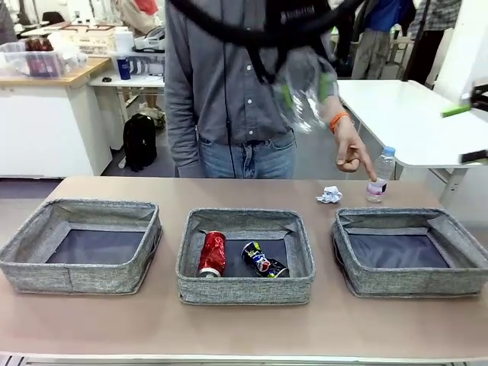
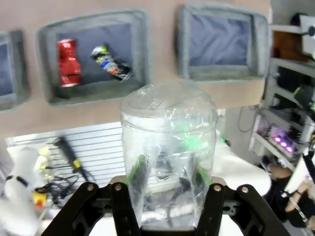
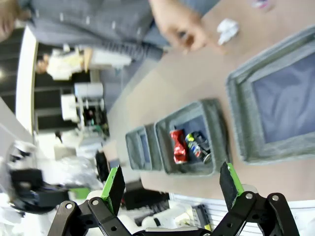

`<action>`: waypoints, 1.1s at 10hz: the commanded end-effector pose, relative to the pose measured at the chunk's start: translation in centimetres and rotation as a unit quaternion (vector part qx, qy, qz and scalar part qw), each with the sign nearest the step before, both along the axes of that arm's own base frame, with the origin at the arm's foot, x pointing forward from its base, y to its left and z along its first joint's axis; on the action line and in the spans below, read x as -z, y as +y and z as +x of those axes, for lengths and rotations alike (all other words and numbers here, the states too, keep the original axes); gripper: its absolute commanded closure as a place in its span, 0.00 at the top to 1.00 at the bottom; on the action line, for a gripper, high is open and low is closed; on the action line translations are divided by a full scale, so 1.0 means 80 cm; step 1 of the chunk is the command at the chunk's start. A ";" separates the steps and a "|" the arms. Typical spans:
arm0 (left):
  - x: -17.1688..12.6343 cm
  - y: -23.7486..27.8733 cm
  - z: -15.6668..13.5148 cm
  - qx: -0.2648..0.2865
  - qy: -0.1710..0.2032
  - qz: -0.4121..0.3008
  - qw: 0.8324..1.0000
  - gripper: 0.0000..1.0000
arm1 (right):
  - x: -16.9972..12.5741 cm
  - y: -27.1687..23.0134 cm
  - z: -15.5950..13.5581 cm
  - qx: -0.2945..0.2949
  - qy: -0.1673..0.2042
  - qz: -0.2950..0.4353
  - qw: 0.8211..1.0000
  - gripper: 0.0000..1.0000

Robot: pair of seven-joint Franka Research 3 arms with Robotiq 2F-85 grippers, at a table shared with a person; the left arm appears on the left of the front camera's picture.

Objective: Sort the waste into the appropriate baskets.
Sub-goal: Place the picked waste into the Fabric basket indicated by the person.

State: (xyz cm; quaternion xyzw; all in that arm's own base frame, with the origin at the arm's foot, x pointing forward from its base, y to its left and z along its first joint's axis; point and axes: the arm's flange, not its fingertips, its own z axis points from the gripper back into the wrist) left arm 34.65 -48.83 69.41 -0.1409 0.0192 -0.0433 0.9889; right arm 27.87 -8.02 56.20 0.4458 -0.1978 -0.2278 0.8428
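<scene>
1. Two cans lie in the middle basket (image 1: 244,219): the red can (image 1: 212,254) lies front-to-back, the blue-and-yellow can (image 1: 264,261) diagonally. The clear cup (image 1: 305,91) hangs high above the table.
2. My left claw (image 2: 167,169) is clamped on the clear cup, whose length runs along my fingers.
3. My right claw (image 3: 172,184) stands apart, empty.

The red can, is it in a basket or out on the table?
In a basket. The red can lies on its side in the middle basket, next to the dark blue-and-yellow can.
</scene>
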 end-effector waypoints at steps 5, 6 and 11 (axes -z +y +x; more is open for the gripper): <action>0.196 -0.152 0.001 0.060 0.005 -0.066 0.996 0.43 | 0.028 -0.124 -0.136 0.150 -0.107 0.143 0.972 1.00; 0.225 -0.178 0.019 0.054 -0.031 -0.044 0.997 0.43 | -0.008 -0.144 -0.096 0.146 -0.056 0.078 0.985 1.00; 0.287 -0.244 0.063 0.013 -0.028 -0.010 0.999 0.43 | -0.008 -0.144 -0.096 0.146 -0.056 0.078 0.985 1.00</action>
